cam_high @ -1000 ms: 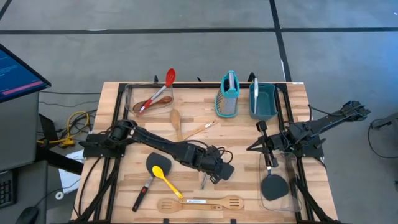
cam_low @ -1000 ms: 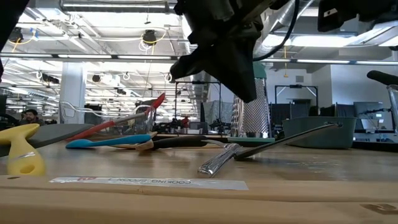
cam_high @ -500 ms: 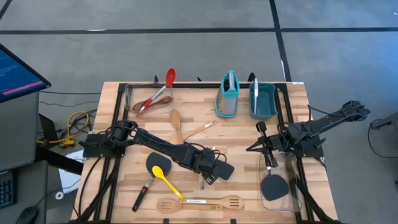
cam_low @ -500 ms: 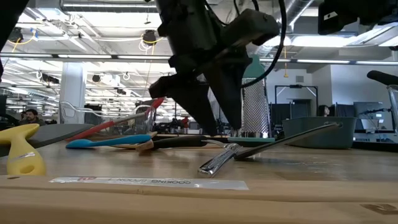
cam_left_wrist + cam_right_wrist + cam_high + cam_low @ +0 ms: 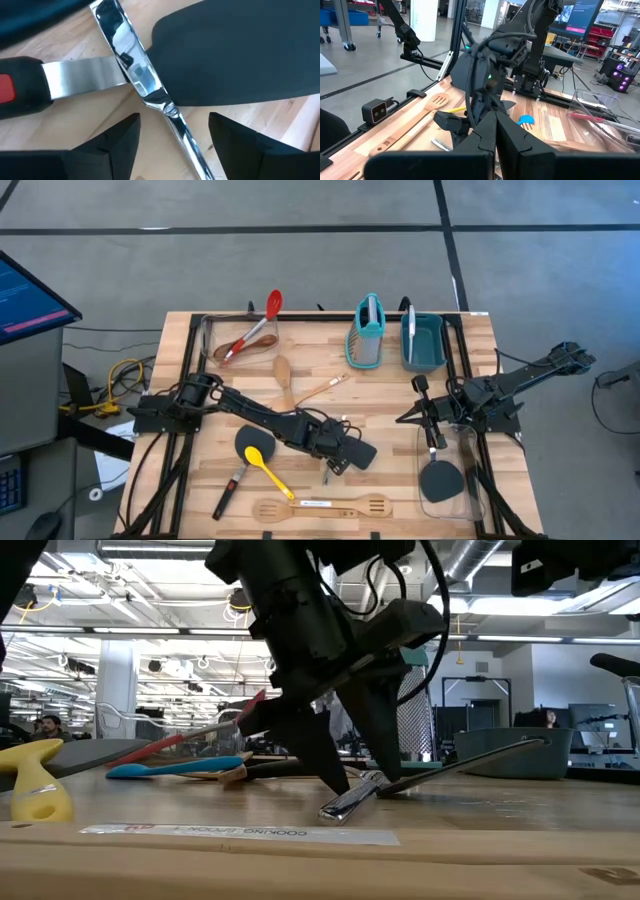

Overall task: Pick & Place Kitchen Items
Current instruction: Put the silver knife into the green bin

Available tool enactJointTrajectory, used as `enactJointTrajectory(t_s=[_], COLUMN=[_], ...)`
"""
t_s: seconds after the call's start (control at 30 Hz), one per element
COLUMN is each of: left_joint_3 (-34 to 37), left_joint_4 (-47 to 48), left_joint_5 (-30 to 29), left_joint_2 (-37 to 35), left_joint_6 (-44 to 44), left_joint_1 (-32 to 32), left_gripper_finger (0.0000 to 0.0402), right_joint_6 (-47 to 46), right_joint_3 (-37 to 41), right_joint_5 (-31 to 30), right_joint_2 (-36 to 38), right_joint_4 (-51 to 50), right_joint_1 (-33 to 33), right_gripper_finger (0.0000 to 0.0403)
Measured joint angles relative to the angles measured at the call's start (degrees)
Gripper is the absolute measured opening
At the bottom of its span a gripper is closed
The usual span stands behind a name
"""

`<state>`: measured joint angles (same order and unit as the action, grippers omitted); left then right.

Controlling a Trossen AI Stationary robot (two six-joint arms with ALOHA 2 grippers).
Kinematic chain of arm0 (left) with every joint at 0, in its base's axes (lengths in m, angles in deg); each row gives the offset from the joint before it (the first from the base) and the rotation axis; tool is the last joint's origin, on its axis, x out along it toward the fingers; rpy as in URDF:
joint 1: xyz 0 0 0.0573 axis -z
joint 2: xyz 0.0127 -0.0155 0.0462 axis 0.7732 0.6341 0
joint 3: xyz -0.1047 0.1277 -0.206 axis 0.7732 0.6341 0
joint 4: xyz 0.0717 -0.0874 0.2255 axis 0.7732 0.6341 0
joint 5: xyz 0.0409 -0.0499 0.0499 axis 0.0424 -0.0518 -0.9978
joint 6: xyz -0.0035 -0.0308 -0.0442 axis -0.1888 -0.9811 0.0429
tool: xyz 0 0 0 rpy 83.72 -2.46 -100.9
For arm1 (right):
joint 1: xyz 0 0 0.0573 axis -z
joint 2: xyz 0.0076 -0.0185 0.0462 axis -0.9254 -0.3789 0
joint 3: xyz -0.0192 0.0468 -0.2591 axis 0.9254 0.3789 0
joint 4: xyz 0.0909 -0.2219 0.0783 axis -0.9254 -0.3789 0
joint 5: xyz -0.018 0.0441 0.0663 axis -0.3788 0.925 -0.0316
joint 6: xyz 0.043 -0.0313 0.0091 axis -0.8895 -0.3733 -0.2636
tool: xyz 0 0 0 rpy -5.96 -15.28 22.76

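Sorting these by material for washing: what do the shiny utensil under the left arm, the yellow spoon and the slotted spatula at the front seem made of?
Shiny utensil: apparently polished metal; it mirrors its surroundings.
Yellow spoon: probably plastic or silicone; uniform bright colour, no grain; I can't tell which.
Slotted spatula: looks like light unfinished wood or bamboo, pale tan and matte.

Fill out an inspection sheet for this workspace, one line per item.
Surface: wooden slat table.
Job's things: metal utensil on the table; yellow spoon; slotted wooden spatula; red spoon in a clear container; teal grater.
Clutter: teal bin.
Grippers: left gripper open, astride the metal utensil's handle; right gripper shut, over the table's right side.
Cables: yellow cable left of the table.
Surroundings: monitor at left; workshop behind.
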<state>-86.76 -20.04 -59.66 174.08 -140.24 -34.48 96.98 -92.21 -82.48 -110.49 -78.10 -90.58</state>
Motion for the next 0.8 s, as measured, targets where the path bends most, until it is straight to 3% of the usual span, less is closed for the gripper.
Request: enactJointTrajectory(t_s=[0.4, 0.8], left_joint_3=[5.0, 5.4], left_joint_4=[-2.9, -8.9], left_joint_5=[-0.8, -0.5], left_joint_2=[-0.6, -1.2], left_joint_6=[-5.3, 2.3], left_joint_1=[-0.2, -0.3], left_gripper_finger=[0.0174, 0.0134], right_joint_6=[-0.1, -4.3], right_joint_3=[0.0, 0.0], right_joint_5=[0.0, 0.0], right_joint_2=[0.0, 0.0], right_joint_4=[0.0, -0.2], right_joint_1=[0.0, 0.0], right_gripper_finger=[0.0000, 0.0000])
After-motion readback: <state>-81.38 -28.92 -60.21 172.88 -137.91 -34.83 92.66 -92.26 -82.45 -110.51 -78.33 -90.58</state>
